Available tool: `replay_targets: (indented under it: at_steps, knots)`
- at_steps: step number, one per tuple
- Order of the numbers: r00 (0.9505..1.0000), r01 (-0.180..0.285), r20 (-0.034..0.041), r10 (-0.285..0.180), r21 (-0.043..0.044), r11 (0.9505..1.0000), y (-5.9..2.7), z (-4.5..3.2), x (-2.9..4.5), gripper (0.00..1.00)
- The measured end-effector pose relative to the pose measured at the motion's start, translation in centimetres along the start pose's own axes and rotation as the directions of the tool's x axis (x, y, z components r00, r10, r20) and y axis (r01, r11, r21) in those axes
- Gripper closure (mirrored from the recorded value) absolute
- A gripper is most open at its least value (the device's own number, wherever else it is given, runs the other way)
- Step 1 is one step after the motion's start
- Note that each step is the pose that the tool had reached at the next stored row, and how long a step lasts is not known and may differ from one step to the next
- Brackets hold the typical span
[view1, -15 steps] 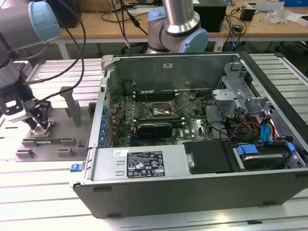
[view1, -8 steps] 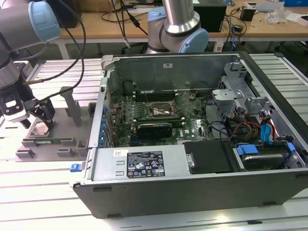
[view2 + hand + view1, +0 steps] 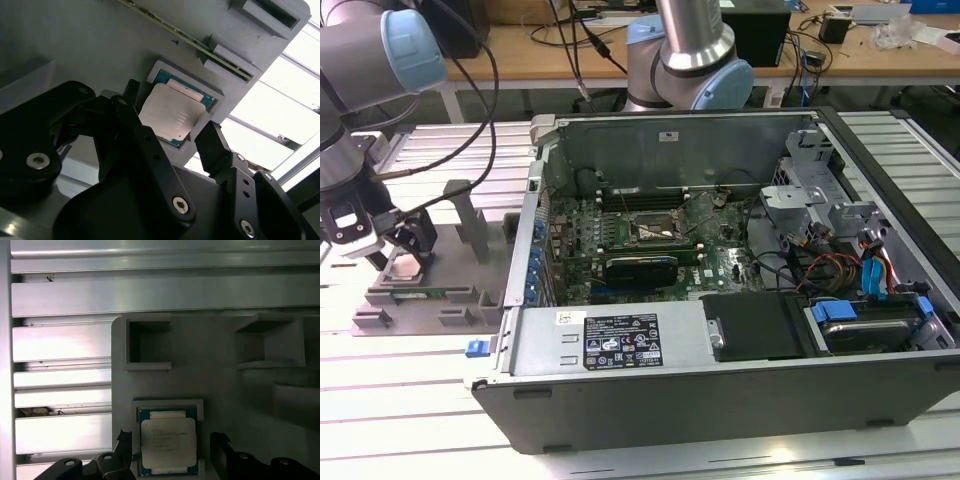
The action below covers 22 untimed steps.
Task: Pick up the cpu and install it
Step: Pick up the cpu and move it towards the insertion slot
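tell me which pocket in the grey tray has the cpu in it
The shallow framed pocket, straddled by the open gripper, holds the cpu. The two deeper square pockets elsewhere on the grey tray are empty.

The cpu (image 3: pixel 167 440) has a silvery-white metal top with a satin finish, edged by green board. The fixture tray (image 3: pixel 215 380) is smooth, matt grey plastic. The gripper (image 3: pixel 172 111) is matt black, set with bright metal screw heads (image 3: pixel 180 204). The table (image 3: pixel 150 290) is ribbed bare aluminium with a soft sheen. In the exterior view, the computer case (image 3: pixel 670 145) is dull grey sheet metal, and the arm (image 3: pixel 692 30) is smooth silver metal with glossy pale-blue caps.
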<state>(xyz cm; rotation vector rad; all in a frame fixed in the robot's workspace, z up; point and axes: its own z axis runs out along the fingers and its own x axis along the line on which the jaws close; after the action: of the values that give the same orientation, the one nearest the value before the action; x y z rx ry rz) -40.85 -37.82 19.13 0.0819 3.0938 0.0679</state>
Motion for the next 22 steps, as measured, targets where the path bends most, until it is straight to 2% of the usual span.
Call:
replay_targets:
  at_steps: [1,3,5,9,11,13,15,16,21,22]
  knots:
    - [1.0000,0.001,0.0044,-0.001,-0.0003,1.0000,0.06,0.17,0.08,0.27]
    - [1.0000,0.001,0.0076,-0.001,-0.0006,1.0000,0.22,0.33,0.35,0.27]
    - [1.0000,0.001,0.0083,-0.001,-0.0004,1.0000,0.43,0.44,0.80,0.27]
    - [1.0000,0.002,0.0083,-0.002,0.0024,1.0000,0.76,0.80,0.63,0.27]
    - [1.0000,0.002,0.0081,-0.002,0.0089,1.0000,0.76,0.89,0.64,0.27]
    - [1.0000,0.002,0.0084,-0.002,0.0092,1.0000,0.77,0.91,0.64,0.27]
    - [1.0000,0.001,-0.0046,-0.001,0.0098,1.0000,0.79,0.93,0.12,0.27]
    - [1.0000,0.001,-0.0069,-0.001,0.0099,0.9999,0.80,0.94,0.09,0.27]
    - [1.0000,0.001,-0.0080,-0.001,0.0101,0.9999,0.80,0.89,0.07,0.27]
    - [1.0000,0.001,-0.0078,-0.001,0.0100,0.9999,0.81,0.62,0.06,0.27]
